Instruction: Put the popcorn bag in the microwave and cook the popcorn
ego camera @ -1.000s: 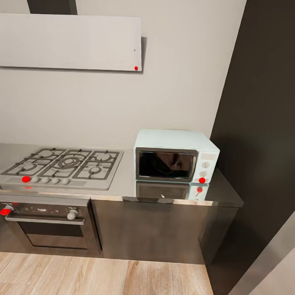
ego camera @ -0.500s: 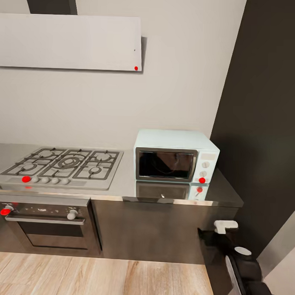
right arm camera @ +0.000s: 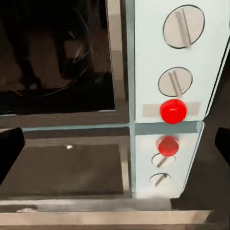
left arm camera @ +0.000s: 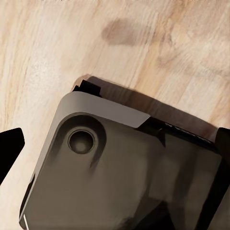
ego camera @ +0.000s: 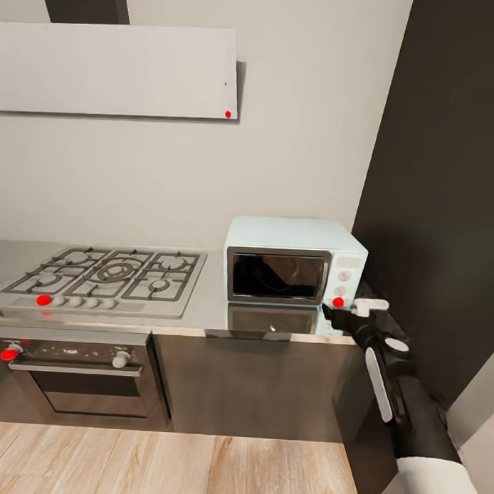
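In the head view the gas hob (ego camera: 107, 274) is lying at the left on the countertop (ego camera: 209, 313), above the built-in oven (ego camera: 75, 369). Further right the microwave (ego camera: 293, 261) is sitting on the same surface with its door closed. At the far right the right arm is reaching up from the lower corner, forearm tilted forward, bringing the right gripper (ego camera: 348, 311) just in front of the microwave's red button (ego camera: 338, 302). From the right wrist view the button (right arm camera: 173, 110) is showing below two knobs, and the dark fingertips (right arm camera: 9, 148) at the edges suggest spread jaws holding nothing, though contact is hard to judge. The left wrist camera is looking at the robot's grey base (left arm camera: 120, 172) over the wooden floor (left arm camera: 72, 43); the left gripper's state cannot be told.
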